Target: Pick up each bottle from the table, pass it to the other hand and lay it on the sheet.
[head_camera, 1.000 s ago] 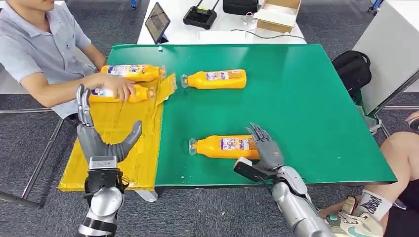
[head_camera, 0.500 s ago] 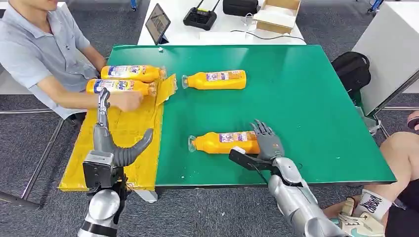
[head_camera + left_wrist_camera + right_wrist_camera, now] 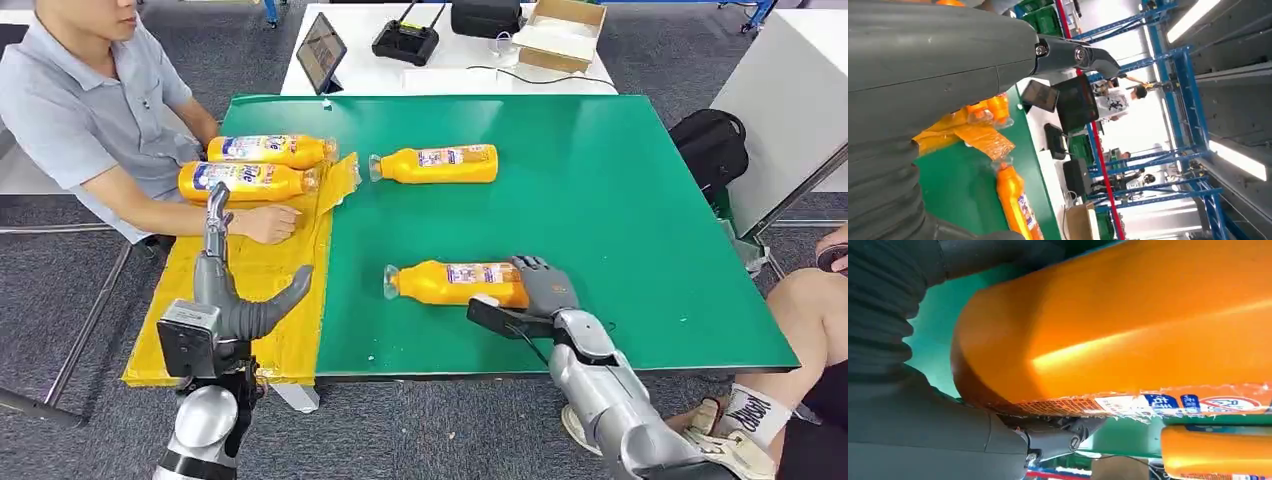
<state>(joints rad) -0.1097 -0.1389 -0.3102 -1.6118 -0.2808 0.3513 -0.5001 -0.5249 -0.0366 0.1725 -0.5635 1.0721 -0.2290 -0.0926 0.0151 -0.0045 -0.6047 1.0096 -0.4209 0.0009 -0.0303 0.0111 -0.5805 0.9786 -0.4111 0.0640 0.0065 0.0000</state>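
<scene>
My right hand (image 3: 543, 284) sits at the base of the near bottle (image 3: 455, 283), which lies on its side near the front edge of the green desk (image 3: 620, 200), cap toward the sheet; the fingers curve over the bottle's end and the thumb reaches under it — in the right wrist view the orange body (image 3: 1128, 325) fills the space between thumb and fingers, so I take the hand as wrapped on it, the bottle seemingly resting on the desk. My left hand (image 3: 232, 290) is raised over the front part of the yellow sheet (image 3: 270, 260), fingers straight up, thumb out to the side, holding nothing. A far bottle (image 3: 435, 163) lies toward the back edge, just beside the sheet. Two bottles (image 3: 255, 165) lie side by side on the sheet's back end — a person's hand (image 3: 265, 222) rests on the sheet just in front of them.
</scene>
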